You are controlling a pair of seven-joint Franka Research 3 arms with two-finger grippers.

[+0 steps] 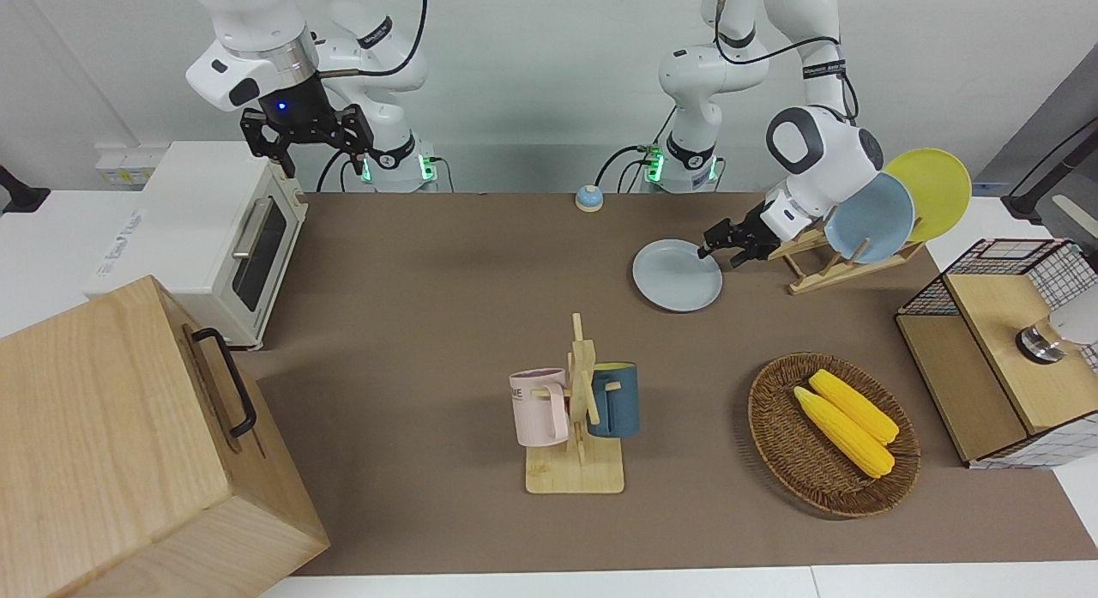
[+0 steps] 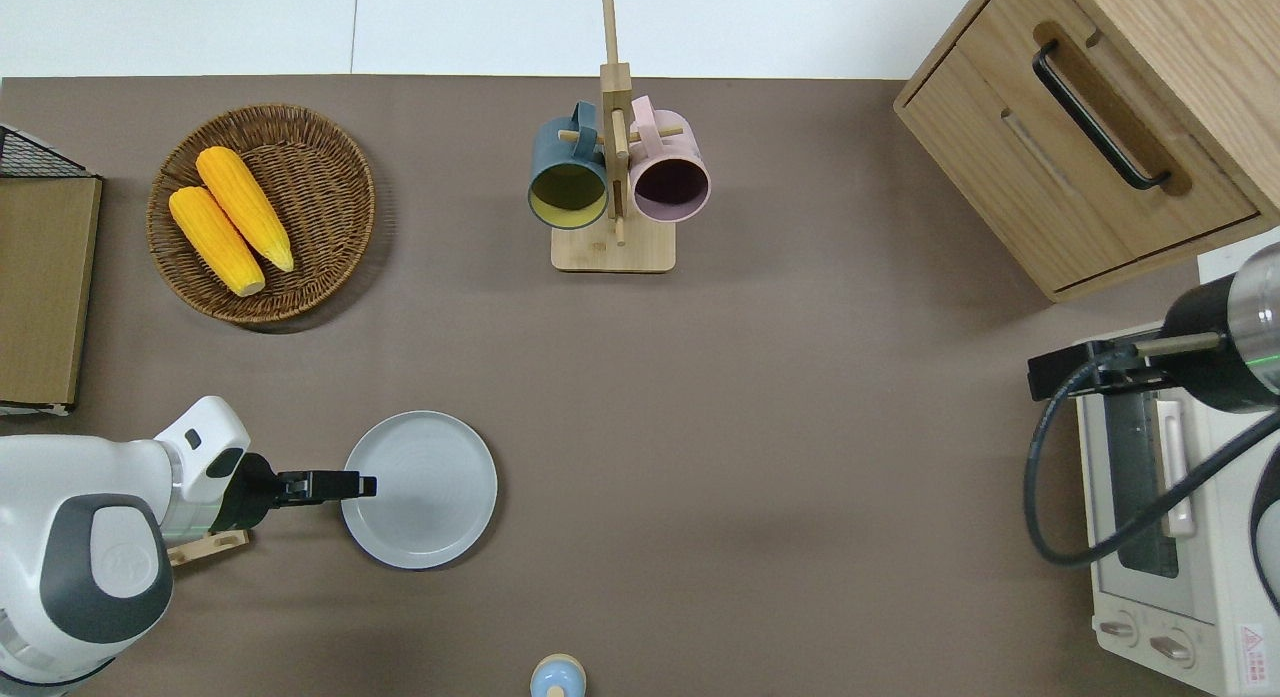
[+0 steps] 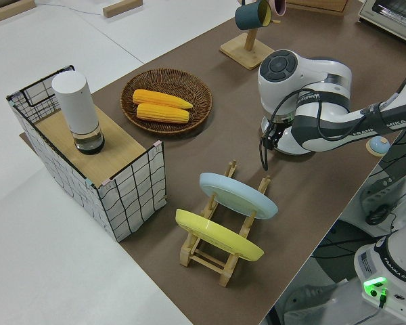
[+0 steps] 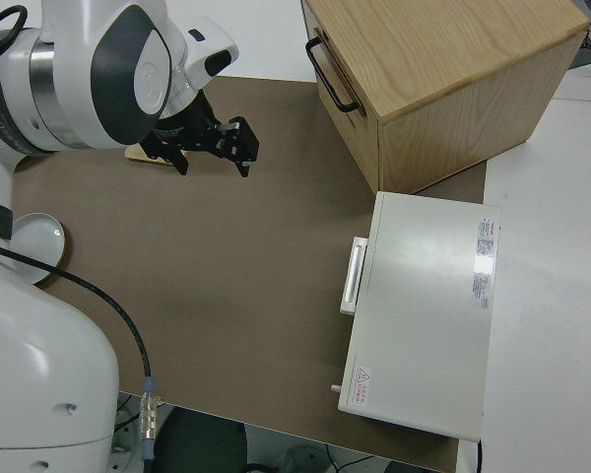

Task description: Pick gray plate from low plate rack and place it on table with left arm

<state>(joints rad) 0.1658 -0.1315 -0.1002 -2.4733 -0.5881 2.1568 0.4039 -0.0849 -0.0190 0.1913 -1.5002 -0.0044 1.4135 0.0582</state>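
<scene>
The gray plate lies flat on the brown table, beside the low plate rack on the side toward the table's middle; it also shows in the overhead view. My left gripper is low at the plate's rim on the rack's side, its fingers turned sideways and wide apart, overlapping the rim in the overhead view. The rack still holds a light-blue plate and a yellow plate on edge. My right gripper is parked, fingers spread.
A mug tree with two mugs stands farther from the robots. A wicker basket with corn and a wire box are toward the left arm's end. A small blue bell, a toaster oven and a wooden cabinet are also there.
</scene>
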